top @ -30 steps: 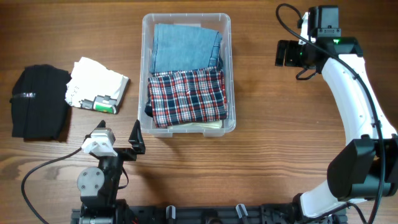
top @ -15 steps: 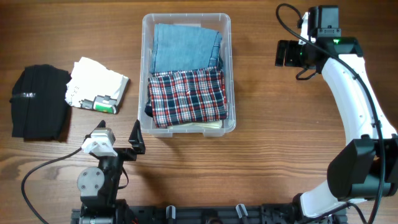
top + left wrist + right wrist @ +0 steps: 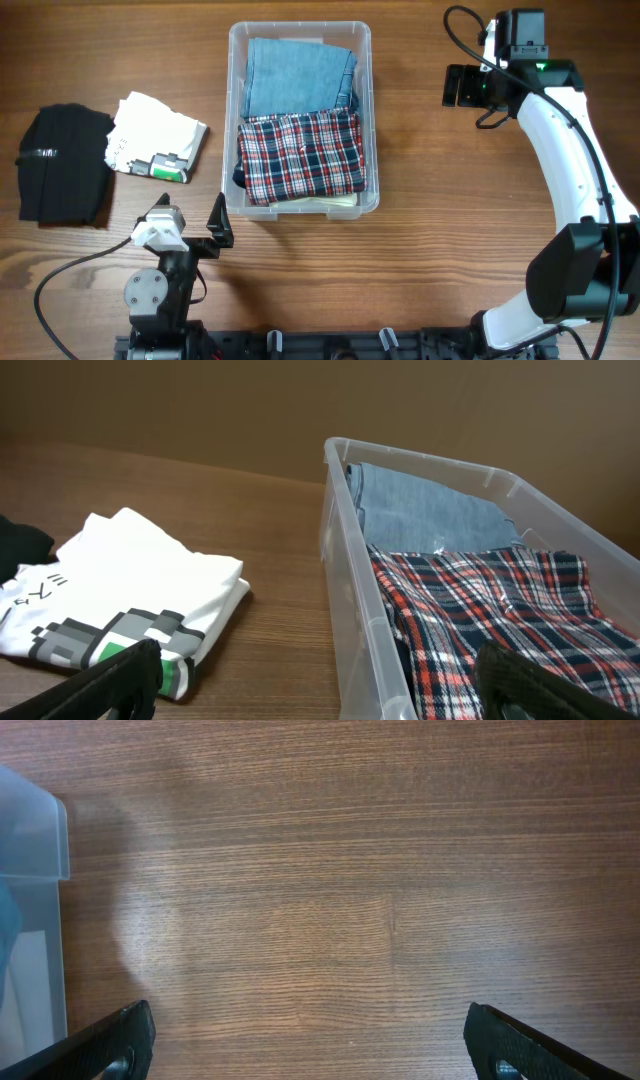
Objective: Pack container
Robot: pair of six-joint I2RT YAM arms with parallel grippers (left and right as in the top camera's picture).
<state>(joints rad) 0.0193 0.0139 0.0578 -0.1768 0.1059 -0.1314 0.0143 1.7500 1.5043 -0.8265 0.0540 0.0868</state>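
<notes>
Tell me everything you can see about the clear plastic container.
The container is a clear plastic rectangular tub with rounded corners and a rimmed edge, lidless, upright on the wooden table. Inside lie folded blue denim at the far end and a red, white and navy plaid cloth nearer the robot, over something pale.
</notes>
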